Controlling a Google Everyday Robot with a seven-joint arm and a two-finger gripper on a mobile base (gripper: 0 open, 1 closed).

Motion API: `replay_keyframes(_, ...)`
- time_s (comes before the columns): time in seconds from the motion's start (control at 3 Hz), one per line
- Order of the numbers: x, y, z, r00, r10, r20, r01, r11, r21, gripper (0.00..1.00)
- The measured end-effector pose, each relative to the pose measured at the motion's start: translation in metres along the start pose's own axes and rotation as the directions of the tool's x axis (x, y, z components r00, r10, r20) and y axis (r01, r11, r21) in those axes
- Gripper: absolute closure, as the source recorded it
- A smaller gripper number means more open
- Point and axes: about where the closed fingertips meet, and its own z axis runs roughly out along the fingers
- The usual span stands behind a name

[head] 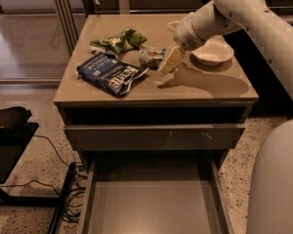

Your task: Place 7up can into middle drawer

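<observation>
The 7up can (150,56), small, silvery with green and red marks, lies on the cabinet top between the green snack bag and my gripper. My gripper (169,61) hangs from the white arm just right of the can, low over the top and right next to it; contact is unclear. The middle drawer (151,206) is pulled out at the bottom of the view, a wide grey-tan tray with a bare flat floor, well below and in front of the can.
A dark blue chip bag (111,73) lies at the front left of the top, a green snack bag (119,40) behind it. A white bowl (213,52) sits at the right. A drawer with a scratched grey panel (156,136) stands slightly out above the open tray. Cables lie on the floor at left.
</observation>
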Motion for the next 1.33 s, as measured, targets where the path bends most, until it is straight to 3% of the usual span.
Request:
replay_keyframes(0.67,0.014,-0.003,0.025,1.0,0.017,-0.025,-0.017,0.9994,-0.029,0.0)
replay_keyframes(1.33,0.014,-0.003,0.025,1.0,0.017,-0.024,-0.017,0.9994,-0.029,0.42)
